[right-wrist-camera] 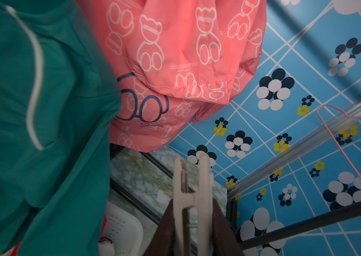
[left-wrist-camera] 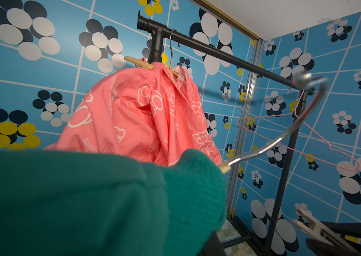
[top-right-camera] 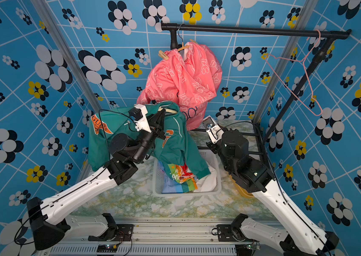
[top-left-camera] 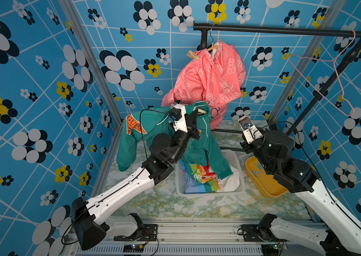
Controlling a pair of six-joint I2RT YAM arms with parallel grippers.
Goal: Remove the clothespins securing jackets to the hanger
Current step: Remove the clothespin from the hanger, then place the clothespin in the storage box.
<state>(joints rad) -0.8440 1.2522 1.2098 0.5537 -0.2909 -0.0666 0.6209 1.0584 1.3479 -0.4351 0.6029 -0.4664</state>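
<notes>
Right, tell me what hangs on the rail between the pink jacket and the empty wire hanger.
Nothing: the rail is bare between the pink jacket and wire hanger, as both top views show.

Orange patch (top-right-camera: 99,127) on the teal jacket (top-right-camera: 175,153): reads "GUESS" in dark capitals; the smaller line beneath it is illegible. Pink jacket (right-wrist-camera: 175,44): the dark print low on the fabric includes "NOW", the rest is blurred, and the white fine print is too small to read. Large orange figure (top-right-camera: 168,137) on the teal front: partly hidden, not legible.
</notes>
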